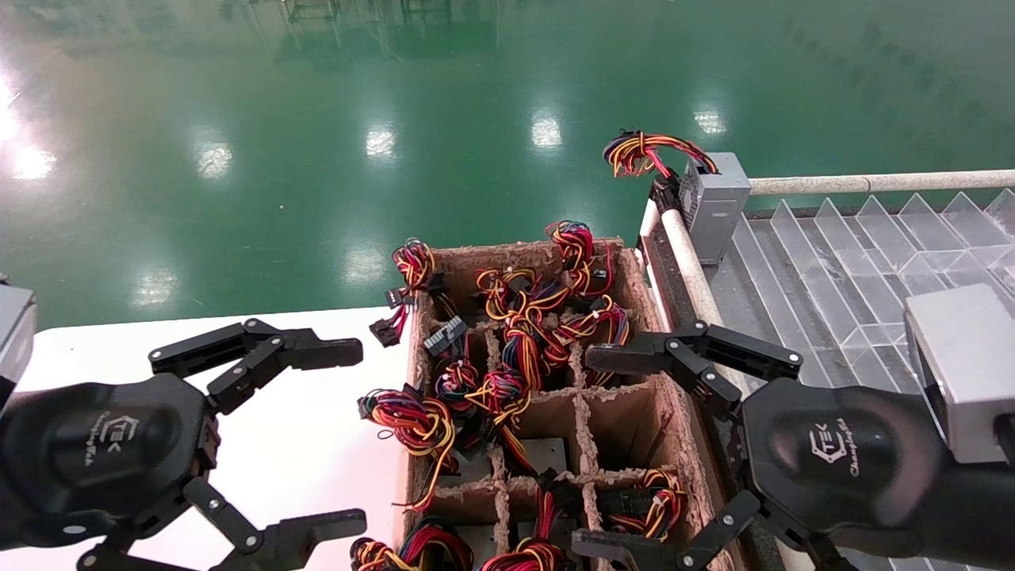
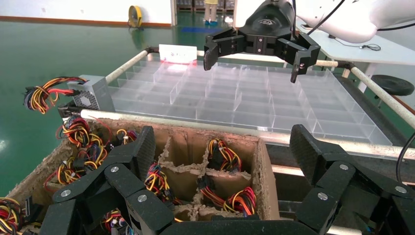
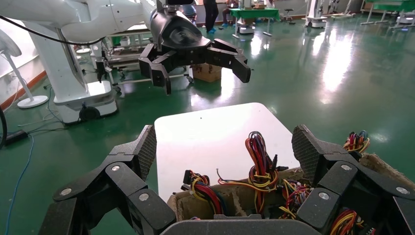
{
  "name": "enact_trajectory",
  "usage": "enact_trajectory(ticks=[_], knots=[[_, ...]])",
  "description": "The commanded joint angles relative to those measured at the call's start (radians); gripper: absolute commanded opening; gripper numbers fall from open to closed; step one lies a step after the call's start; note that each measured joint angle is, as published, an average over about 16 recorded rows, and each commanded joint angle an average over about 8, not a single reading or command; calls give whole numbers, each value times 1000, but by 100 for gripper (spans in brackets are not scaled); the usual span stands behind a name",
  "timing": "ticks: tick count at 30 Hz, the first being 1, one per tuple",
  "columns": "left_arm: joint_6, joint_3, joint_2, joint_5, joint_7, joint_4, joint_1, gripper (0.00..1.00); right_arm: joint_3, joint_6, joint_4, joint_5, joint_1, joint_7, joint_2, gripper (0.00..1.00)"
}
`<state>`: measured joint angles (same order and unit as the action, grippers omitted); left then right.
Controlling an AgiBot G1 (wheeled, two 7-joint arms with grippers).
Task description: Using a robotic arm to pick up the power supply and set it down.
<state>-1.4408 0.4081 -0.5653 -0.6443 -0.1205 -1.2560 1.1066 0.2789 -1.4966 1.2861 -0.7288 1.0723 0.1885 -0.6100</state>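
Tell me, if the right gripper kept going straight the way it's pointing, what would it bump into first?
Probably the wire bundles sticking up from the cardboard box. The right gripper, open, points across the box toward the white table, and the wrist view shows wires right between its fingers. Depth is hard to judge, so it might pass just above them.

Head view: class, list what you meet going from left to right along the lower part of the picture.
Black left gripper over the white table → brown cardboard divider box of coloured wire bundles → black right gripper → clear plastic compartment tray.
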Motion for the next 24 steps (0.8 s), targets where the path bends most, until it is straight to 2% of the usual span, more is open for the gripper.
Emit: enact_trajectory(ticks=[1, 24], knots=[[0, 0, 0, 0, 0, 0, 0, 100, 0, 0, -1, 0, 1, 0, 0, 100], [0, 0, 0, 0, 0, 0, 0, 100, 1, 2, -3, -2, 2, -1, -1, 100]])
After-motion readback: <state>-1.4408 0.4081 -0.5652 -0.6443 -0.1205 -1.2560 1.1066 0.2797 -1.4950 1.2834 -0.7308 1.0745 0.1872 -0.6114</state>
